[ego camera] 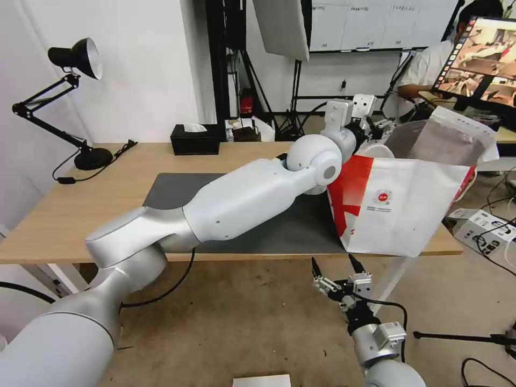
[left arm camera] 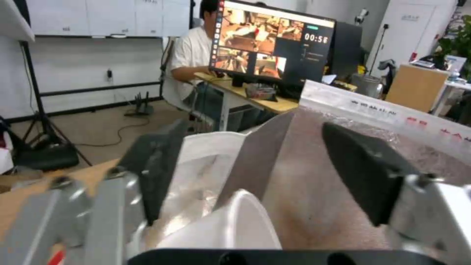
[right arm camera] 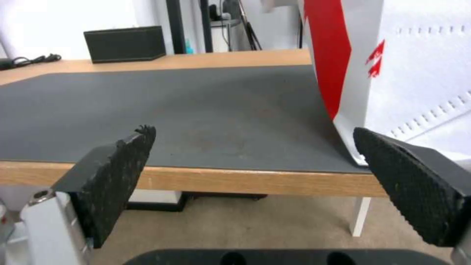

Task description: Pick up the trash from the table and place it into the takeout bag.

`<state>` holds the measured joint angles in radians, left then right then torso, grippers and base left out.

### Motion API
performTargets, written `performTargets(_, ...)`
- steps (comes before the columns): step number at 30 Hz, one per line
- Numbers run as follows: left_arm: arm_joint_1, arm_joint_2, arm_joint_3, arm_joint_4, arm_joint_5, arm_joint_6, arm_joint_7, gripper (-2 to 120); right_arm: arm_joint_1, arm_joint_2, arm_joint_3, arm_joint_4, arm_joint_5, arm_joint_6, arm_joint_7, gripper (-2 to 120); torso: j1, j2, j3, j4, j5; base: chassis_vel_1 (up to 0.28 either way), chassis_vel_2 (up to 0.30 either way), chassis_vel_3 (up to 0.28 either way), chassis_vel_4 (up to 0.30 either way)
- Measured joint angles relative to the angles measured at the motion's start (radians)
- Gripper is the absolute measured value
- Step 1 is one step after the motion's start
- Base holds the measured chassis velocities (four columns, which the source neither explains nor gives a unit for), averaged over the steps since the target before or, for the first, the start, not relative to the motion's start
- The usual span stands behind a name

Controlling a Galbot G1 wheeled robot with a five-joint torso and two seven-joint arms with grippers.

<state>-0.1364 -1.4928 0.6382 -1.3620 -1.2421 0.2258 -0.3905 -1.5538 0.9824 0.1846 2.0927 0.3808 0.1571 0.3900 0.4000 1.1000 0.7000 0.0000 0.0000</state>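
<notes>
The walls are white. The floor (ego camera: 242,322) is light brown, with black cables on it. A black lamp (ego camera: 75,59) stands at the far left. At the far right a big screen (ego camera: 484,59) glows on another wooden desk. A whiteboard (ego camera: 355,24) hangs on the far wall.

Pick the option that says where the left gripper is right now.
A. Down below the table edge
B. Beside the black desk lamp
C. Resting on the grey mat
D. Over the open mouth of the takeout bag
D: the left gripper hangs over the open takeout bag, its jaws apart above the foil lining.
</notes>
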Motion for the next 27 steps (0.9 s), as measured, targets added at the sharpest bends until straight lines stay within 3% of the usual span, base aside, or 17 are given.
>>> performTargets(4, 0.000, 0.005, -0.001, -0.005, -0.001, -0.001, 0.000, 89, 0.000, 0.000, 0.000, 0.000, 0.000, 0.000, 0.000, 100, 0.000, 0.000, 0.000, -0.0001, 0.0000, 0.000, 0.000, 0.000, 0.000)
performTargets(5, 0.000, 0.017, 0.001, -0.012, 0.005, -0.018, -0.001, 97, 0.000, 0.000, 0.000, 0.000, 0.000, 0.000, 0.000, 100, 0.000, 0.000, 0.000, -0.0001, 0.0000, 0.000, 0.000, 0.000, 0.000)
performTargets(9, 0.003, 0.044, 0.015, -0.020, 0.027, -0.071, -0.004, 99, 0.000, 0.000, 0.000, 0.000, 0.000, 0.000, 0.000, 100, 0.000, 0.000, 0.000, -0.0001, 0.0000, 0.000, 0.000, 0.000, 0.000)
performTargets(11, 0.007, 0.112, 0.025, -0.068, 0.047, -0.092, -0.012, 100, 0.000, 0.000, 0.000, 0.000, 0.000, 0.000, 0.000, 100, 0.000, 0.000, 0.000, -0.0002, -0.0001, 0.000, 0.000, 0.000, 0.000)
performTargets(13, 0.009, 0.129, 0.026, -0.081, 0.052, -0.095, -0.020, 100, 0.000, 0.000, 0.000, 0.000, 0.000, 0.000, 0.000, 100, 0.000, 0.000, 0.000, -0.0001, -0.0001, 0.000, 0.000, 0.000, 0.000)
performTargets(14, 0.017, 0.176, 0.027, -0.123, 0.069, -0.106, -0.024, 100, 0.000, 0.000, 0.000, 0.000, 0.000, 0.000, 0.000, 100, 0.000, 0.000, 0.000, 0.0002, -0.0003, 0.000, 0.000, 0.000, 0.000)
performTargets(18, 0.059, 0.256, 0.001, -0.200, 0.109, -0.120, -0.035, 100, 0.000, 0.000, 0.000, 0.000, 0.000, 0.000, 0.000, 100, 0.000, 0.000, 0.000, 0.0004, -0.0004, 0.000, 0.000, 0.000, 0.000)
performTargets(27, 0.196, 0.385, -0.079, -0.329, 0.184, -0.206, -0.017, 100, 0.000, 0.000, 0.000, 0.000, 0.000, 0.000, 0.000, 100, 0.000, 0.000, 0.000, 0.0000, -0.0005, 0.000, 0.000, 0.000, 0.000)
